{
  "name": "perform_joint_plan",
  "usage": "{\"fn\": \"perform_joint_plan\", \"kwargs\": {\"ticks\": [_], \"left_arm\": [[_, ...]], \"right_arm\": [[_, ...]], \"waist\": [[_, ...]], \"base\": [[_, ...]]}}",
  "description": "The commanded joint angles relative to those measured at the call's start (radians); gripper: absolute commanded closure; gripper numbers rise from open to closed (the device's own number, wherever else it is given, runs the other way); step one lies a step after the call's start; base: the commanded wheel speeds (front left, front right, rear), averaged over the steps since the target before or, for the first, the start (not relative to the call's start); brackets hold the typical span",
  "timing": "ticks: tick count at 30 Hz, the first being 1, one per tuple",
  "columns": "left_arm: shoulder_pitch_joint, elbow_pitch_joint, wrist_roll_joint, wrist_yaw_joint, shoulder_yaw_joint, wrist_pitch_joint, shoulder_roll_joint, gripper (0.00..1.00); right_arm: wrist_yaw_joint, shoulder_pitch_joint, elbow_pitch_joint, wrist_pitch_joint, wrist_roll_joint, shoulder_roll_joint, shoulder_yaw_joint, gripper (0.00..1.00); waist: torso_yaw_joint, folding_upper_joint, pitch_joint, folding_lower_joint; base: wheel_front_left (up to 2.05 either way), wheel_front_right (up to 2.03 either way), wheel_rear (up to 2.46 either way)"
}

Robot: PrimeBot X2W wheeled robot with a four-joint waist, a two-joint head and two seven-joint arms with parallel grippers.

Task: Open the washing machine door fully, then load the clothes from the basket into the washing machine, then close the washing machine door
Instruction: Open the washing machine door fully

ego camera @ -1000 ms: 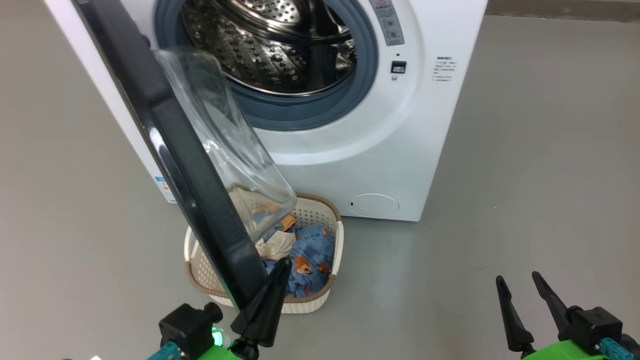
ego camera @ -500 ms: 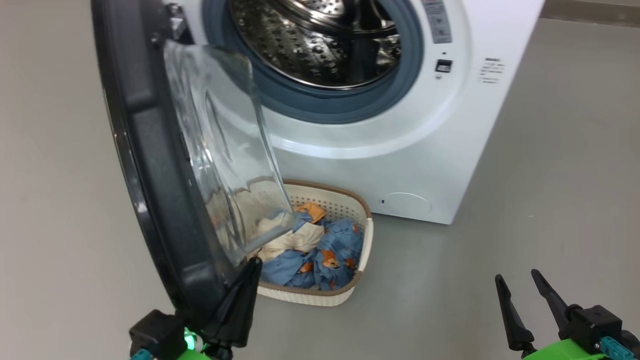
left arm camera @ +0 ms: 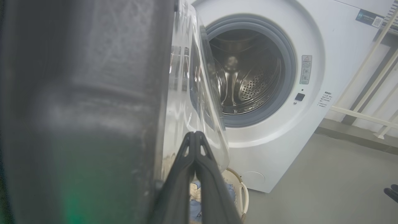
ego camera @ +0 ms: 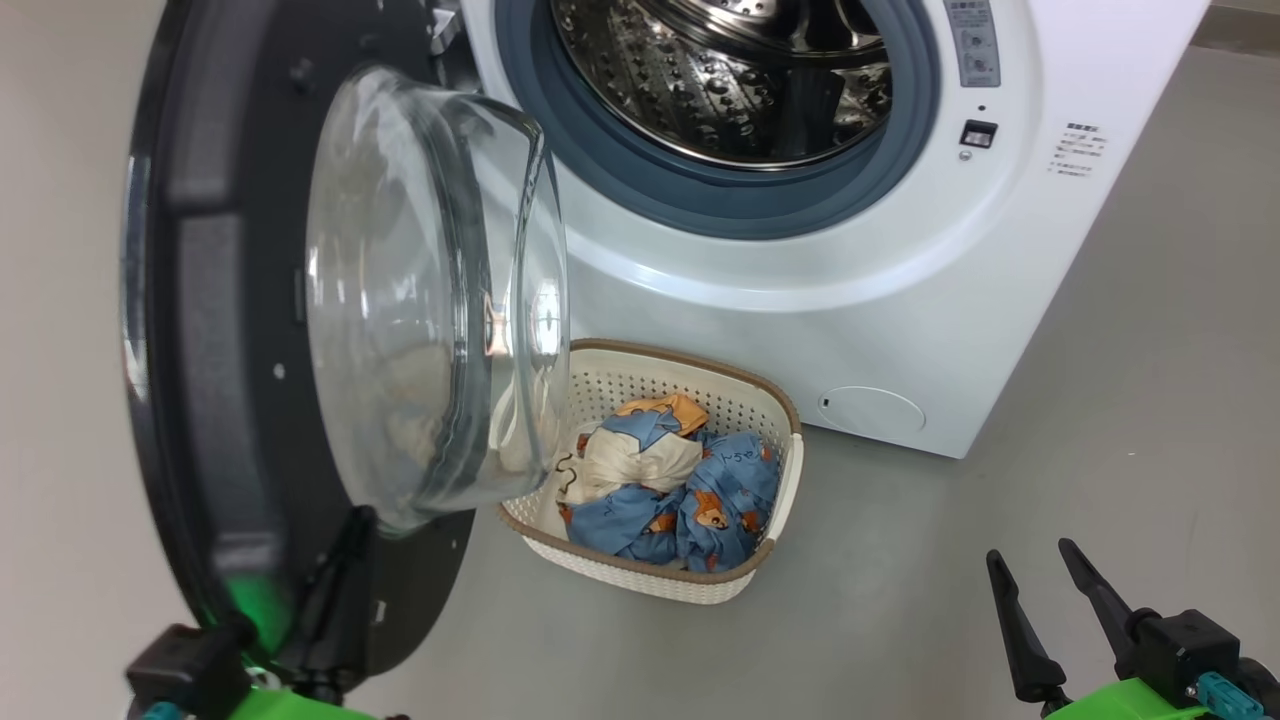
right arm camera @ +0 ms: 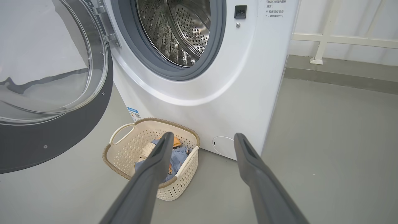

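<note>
Right claw [ego camera: 1028, 552]: lower right of the head view, fingers spread wide, holding nothing, above bare grey floor [ego camera: 1100, 400].
Left claw [left arm camera: 194, 135]: fingers pressed together, nothing pinched between them. Tips lie on the inner side of the washing machine door [ego camera: 200, 300], by the lower edge of its glass bowl [ego camera: 420, 300]. Contact with the door: cannot tell.
Door: swung wide open, hinged at the left of the opening in the head view, with the inner face and bulging clear bowl turned towards the head camera. Green light from the left wrist reflects on the black rim.
Basket [ego camera: 660, 590]: on the floor just in front of the washing machine [ego camera: 800, 330], below the opening. In the head view the bowl overlaps its left end.
Clothes [ego camera: 690, 490]: bundled inside the basket, blue fabric with orange bears plus cream and orange parts. None in the drum.
Machine front: grey gasket [ego camera: 700, 200] rings the steel drum [ego camera: 720, 80], which is open to view. Round cover [ego camera: 870, 410] low at the front, right of the basket. Blue label sticker [right arm camera: 134, 112] at the lower left corner of the front panel, behind the basket.
Background: white railing [right arm camera: 342, 40] along the wall beyond the machine.
</note>
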State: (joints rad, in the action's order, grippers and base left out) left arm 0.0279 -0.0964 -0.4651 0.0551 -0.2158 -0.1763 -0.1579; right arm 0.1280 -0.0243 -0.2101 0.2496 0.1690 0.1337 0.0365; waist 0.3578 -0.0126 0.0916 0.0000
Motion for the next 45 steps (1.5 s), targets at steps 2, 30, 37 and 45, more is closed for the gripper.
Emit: {"fn": "perform_joint_plan", "kwargs": {"ticks": [2,30,37,45], "left_arm": [[-0.025,-0.01,-0.013,0.023,0.076,-0.014,-0.036,1.0],[-0.19,0.277,-0.104,0.043,0.317,-0.074,-0.128,1.0],[-0.279,0.394,-0.107,0.038,0.362,-0.081,-0.157,1.0],[-0.357,0.512,-0.089,0.021,0.417,-0.085,-0.201,1.0]], "right_arm": [[0.003,0.021,0.021,0.012,-0.001,0.017,-0.032,0.0],[0.003,0.05,0.028,0.012,-0.007,0.019,-0.067,0.0],[0.003,0.065,0.029,0.012,-0.01,0.028,-0.07,0.0],[0.003,0.076,0.03,0.012,-0.012,0.037,-0.069,0.0]], "waist": [[0.01,0.0,0.002,0.0],[0.007,0.0,0.059,0.0],[0.007,0.0,0.085,0.0],[0.002,0.0,0.108,0.0]], "base": [[0.0,0.0,0.0],[0.0,0.0,0.0],[0.0,0.0,0.0],[0.0,0.0,0.0]]}}
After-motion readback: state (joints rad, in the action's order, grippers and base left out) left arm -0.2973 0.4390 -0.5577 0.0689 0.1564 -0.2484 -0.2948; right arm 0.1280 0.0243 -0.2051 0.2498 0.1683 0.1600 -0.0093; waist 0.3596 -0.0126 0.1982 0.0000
